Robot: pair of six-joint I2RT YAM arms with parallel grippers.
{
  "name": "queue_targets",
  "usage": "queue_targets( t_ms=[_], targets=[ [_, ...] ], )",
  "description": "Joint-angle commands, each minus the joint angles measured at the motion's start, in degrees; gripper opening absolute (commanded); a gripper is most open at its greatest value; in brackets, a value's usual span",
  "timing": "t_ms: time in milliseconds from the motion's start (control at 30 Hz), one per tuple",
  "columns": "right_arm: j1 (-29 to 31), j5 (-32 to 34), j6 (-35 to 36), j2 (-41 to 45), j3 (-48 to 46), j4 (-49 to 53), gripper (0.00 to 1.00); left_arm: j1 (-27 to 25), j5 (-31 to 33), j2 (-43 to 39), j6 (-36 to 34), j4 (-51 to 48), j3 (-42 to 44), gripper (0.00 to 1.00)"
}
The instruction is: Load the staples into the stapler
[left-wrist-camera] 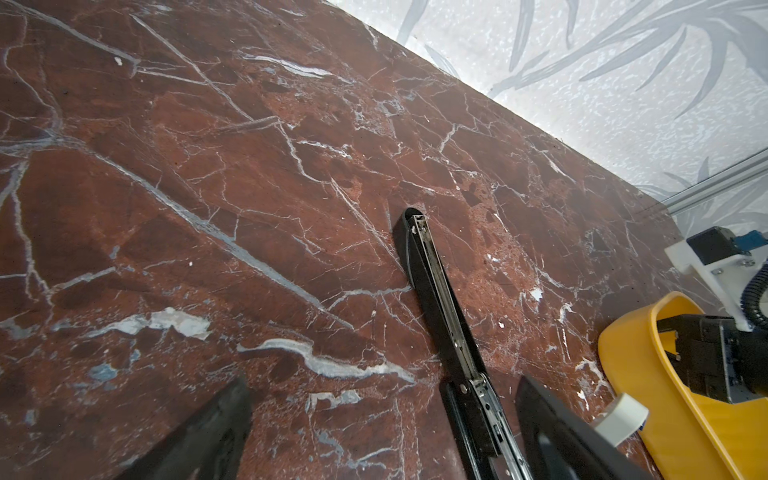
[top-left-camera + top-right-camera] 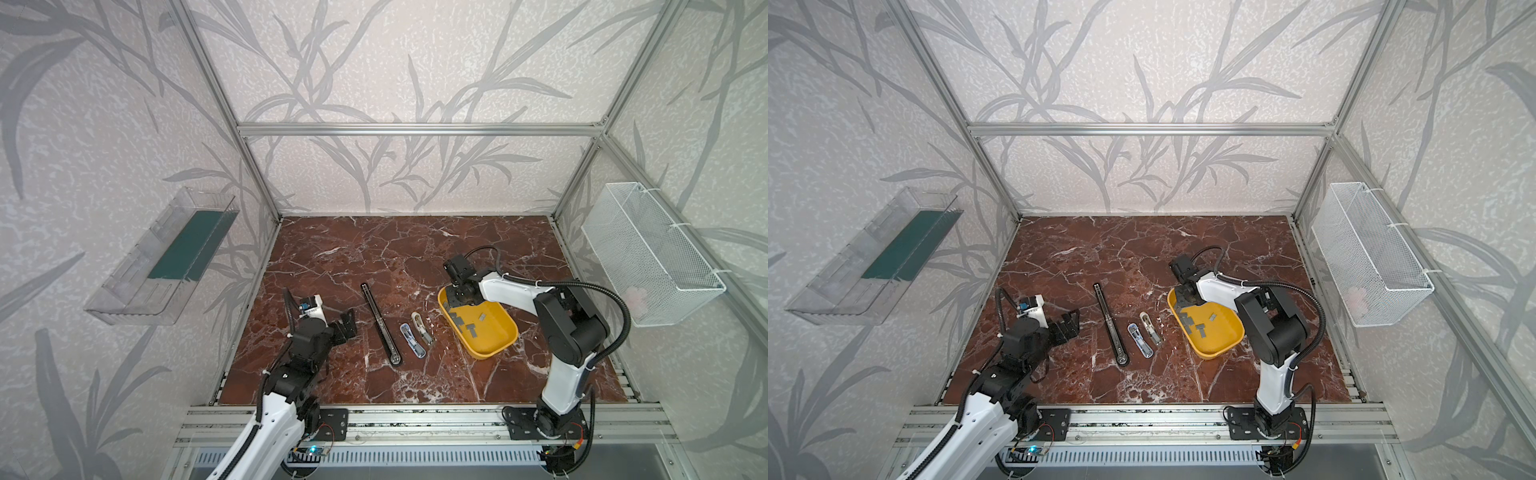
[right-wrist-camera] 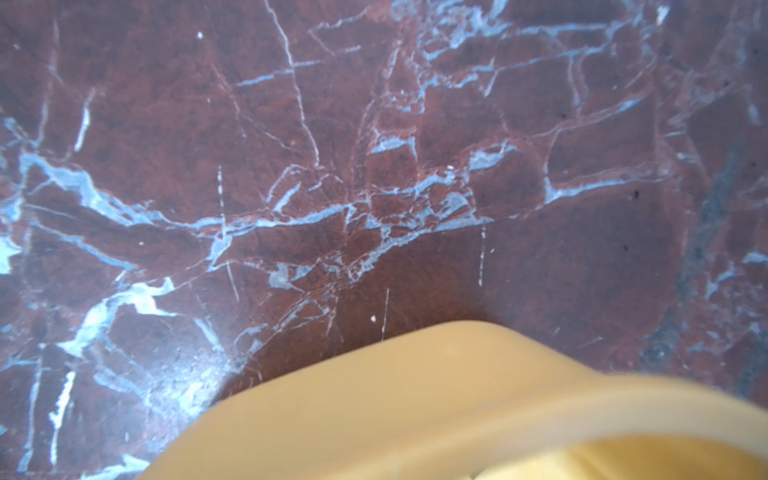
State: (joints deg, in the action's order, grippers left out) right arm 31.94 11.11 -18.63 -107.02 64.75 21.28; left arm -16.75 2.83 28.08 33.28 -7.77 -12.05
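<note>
A long black stapler [image 2: 380, 324] [image 2: 1111, 326] lies opened flat mid-table, its metal channel facing up [image 1: 440, 316]. Two small staplers lie to its right, one blue-clear [image 2: 412, 340] and one white [image 2: 423, 328]. Several grey staples [image 2: 459, 320] [image 2: 1200, 330] lie in a yellow tray [image 2: 490, 353] [image 2: 1217, 353] [image 3: 415, 395]. My right gripper [image 2: 454, 304] [image 2: 1182, 305] reaches down into the tray's far left corner, shut. Whether a strip sits between its fingers is hidden. My left gripper [image 2: 347, 326] [image 1: 384, 440] stands open left of the black stapler, holding nothing.
A white wire basket [image 2: 648, 257] hangs on the right wall and a clear plastic shelf [image 2: 162, 257] on the left wall. Aluminium frame posts border the red marble table. The white stapler's end [image 1: 619, 419] shows beside the tray [image 1: 665, 395].
</note>
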Motion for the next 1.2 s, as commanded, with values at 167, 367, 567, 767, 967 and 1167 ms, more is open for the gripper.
queue_targets(
  t_ms=[167, 367, 567, 767, 967, 1167],
  targets=[
    [0.6, 1.4, -0.3, 4.6, -1.8, 3.9, 0.13, 0.1, -2.1, -1.3, 1.2, -2.4, 0.5, 0.99],
    [1.8, 4.0, 0.0, 14.7, -4.6, 4.0, 0.13, 0.1, -3.0, 5.7, 2.3, -3.3, -1.6, 0.99],
    [7.5, 8.2, -0.2, 24.6, -8.8, 1.6, 0.13, 0.0, -3.6, 11.7, 2.6, -2.4, -3.2, 0.99],
    [16.8, 11.2, 1.9, 33.7, -13.4, -4.3, 0.13, 0.1, -4.6, 15.6, 3.3, -1.3, -3.9, 0.99],
    [30.2, 16.9, 2.3, 35.8, -18.1, -15.5, 0.13, 0.0, -2.5, 15.1, 5.1, -1.2, -3.4, 0.99],
    [37.4, 16.7, -0.4, 28.6, -17.9, -21.1, 0.13, 0.0, -1.4, 11.8, 6.3, 0.3, -1.5, 0.99]
  ],
)
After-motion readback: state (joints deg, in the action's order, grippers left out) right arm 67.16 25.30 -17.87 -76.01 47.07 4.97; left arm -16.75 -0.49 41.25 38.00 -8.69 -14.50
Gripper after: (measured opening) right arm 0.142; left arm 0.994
